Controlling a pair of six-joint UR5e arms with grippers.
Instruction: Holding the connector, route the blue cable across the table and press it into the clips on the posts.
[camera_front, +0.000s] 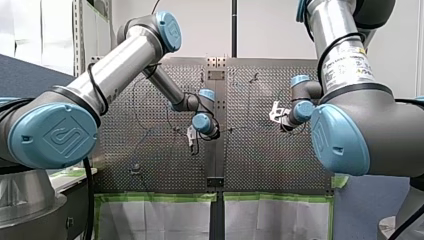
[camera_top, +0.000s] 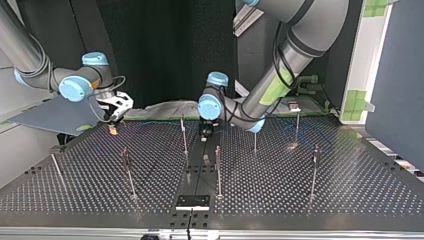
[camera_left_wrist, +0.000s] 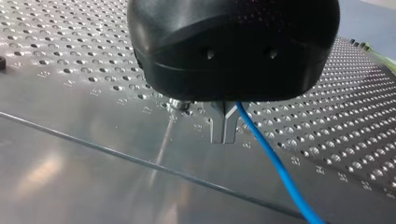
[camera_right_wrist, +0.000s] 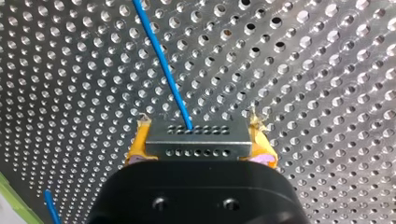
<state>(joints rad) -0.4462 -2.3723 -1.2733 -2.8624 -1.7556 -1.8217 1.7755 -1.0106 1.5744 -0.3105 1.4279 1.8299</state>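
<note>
Here, clamping the connector (camera_right_wrist: 196, 140) between the yellow-padded fingers (camera_right_wrist: 264, 150) of my right gripper (camera_right_wrist: 198, 133), trailing the blue cable (camera_right_wrist: 161, 60) away over the desk (camera_right_wrist: 303, 70); further out, seemingly pinching that cable in my left gripper (camera_left_wrist: 224, 139), metal fingers narrowed, beside the middle posts (camera_top: 218, 170); risking slack sagging past a post, or over-tension tugging the connector loose

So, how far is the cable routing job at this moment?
Done: my right gripper, with yellow pads, holds the grey perforated metal connector. In hand: the thin blue cable runs from it and passes my left gripper, which is shut. Left: none of the thin metal posts visibly holds cable yet.
</note>
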